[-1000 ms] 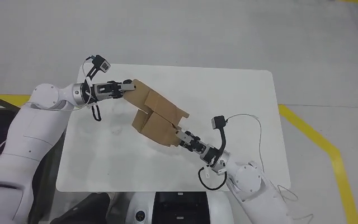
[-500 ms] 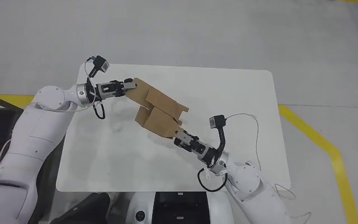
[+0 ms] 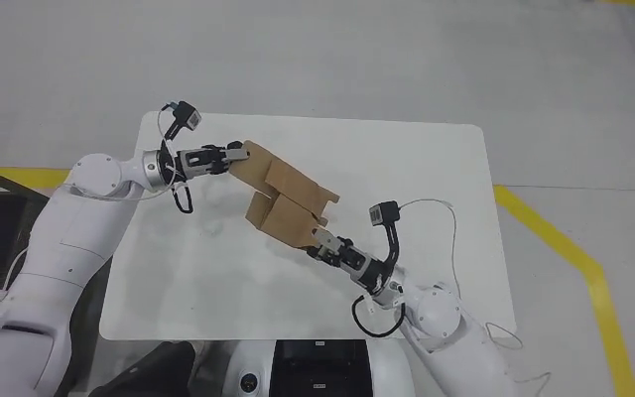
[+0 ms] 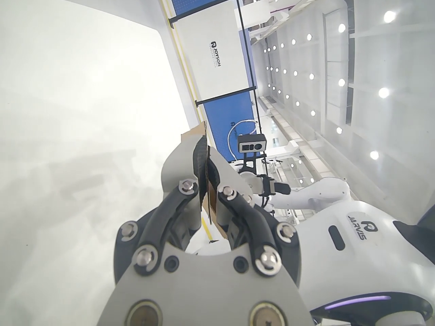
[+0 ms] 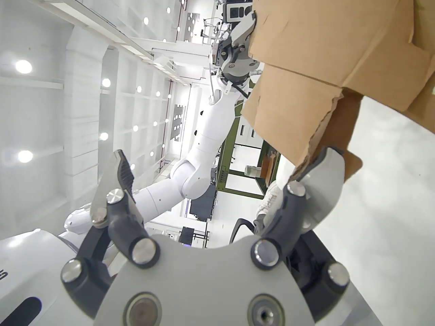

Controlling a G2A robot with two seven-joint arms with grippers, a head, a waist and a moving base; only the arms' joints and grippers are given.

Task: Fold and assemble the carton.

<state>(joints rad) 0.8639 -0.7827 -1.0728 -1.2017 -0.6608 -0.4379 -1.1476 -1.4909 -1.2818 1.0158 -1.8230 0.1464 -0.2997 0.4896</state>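
Observation:
A brown, partly folded carton (image 3: 286,198) hangs over the middle of the white table (image 3: 417,179). My left gripper (image 3: 241,154) is shut on its far left flap. In the left wrist view the cardboard edge (image 4: 205,171) is pinched between the two fingertips of that gripper (image 4: 204,152). My right gripper (image 3: 316,238) is at the carton's near corner, open. In the right wrist view one finger (image 5: 326,167) touches the torn corner of the carton (image 5: 323,35), while the other finger (image 5: 119,167) stands well apart with nothing against it.
A cable (image 3: 442,213) loops over the table's right half near the right arm. Bare table lies at the near left (image 3: 189,278) and the far right. Yellow floor tape (image 3: 556,238) runs beyond the table's right edge.
The left gripper has shifted slightly to the right with the flap in it. The carton has moved with it and bunched a little tighter. The right gripper has edged up to the carton's corner.

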